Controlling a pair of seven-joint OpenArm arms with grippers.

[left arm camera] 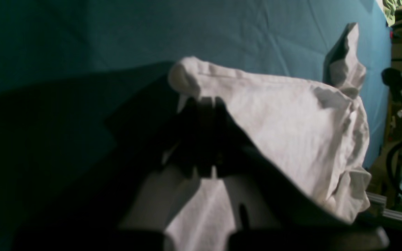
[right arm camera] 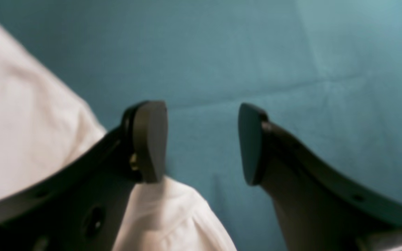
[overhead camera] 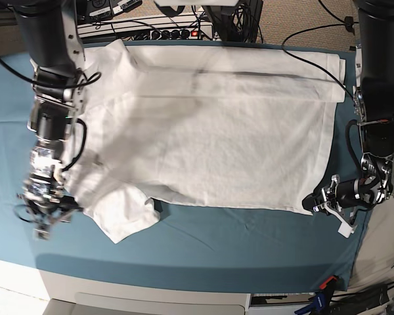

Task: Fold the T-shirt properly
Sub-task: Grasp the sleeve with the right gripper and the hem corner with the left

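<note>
Jaws, left gripper (left arm camera: 204, 101): closed — pinching an edge of the T-shirt (overhead camera: 210, 131).
Jaws, right gripper (right arm camera: 202, 143): parted wide, nothing between them.
T-shirt: spread flat on the teal table cloth (overhead camera: 249, 243); white fabric lies beside and behind the right gripper's near finger — a raised fold drapes beyond the left jaws.

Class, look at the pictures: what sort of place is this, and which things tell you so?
Probably a robotics lab bench: a teal table cloth under a T-shirt, a power strip with tangled cables behind.
</note>
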